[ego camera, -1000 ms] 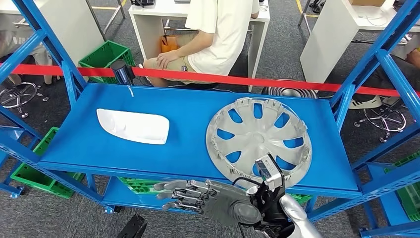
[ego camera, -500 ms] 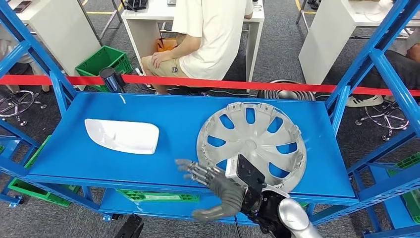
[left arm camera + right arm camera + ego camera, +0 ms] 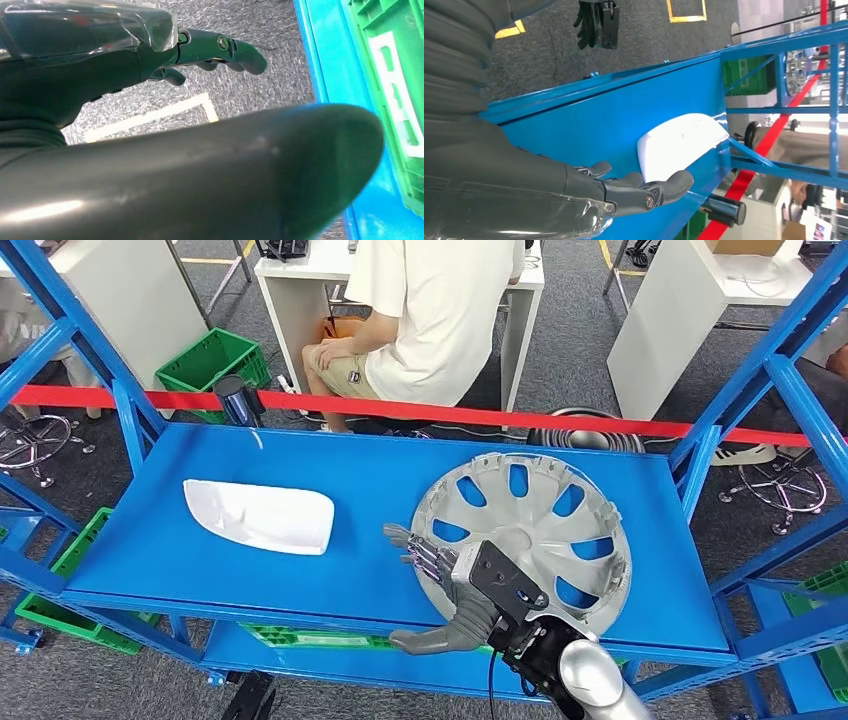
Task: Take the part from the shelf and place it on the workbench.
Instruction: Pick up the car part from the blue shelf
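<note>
The right hand point(image 3: 450, 590) reaches in over the front edge of the blue shelf point(image 3: 300, 570), fingers point(image 3: 415, 548) spread apart and stretched forward, thumb hanging below the shelf's lip — it holds nothing. Its palm lies over the near-left rim of the silver wheel cover point(image 3: 540, 530), which rests flat on the shelf and spreads out beyond and to the right of the hand; whether the fingers actually touch the rim cannot be told from the head view. To the left of the fingertips, apart from them with bare blue surface between, lies the white moulded part point(image 3: 262, 516), also flat on the shelf. In the right wrist view the outstretched dark fingers point(image 3: 644, 192) point toward that white part point(image 3: 681, 142), with a gap of shelf before it.

The left hand point(image 3: 150, 60) appears in its own wrist view above grey floor, beside a blue shelf edge and a green crate point(image 3: 400, 100); its fingers are loosely extended with nothing between them.

Beyond the shelf, past a red tape point(image 3: 420, 412), a person point(image 3: 430, 310) sits at a white desk.
</note>
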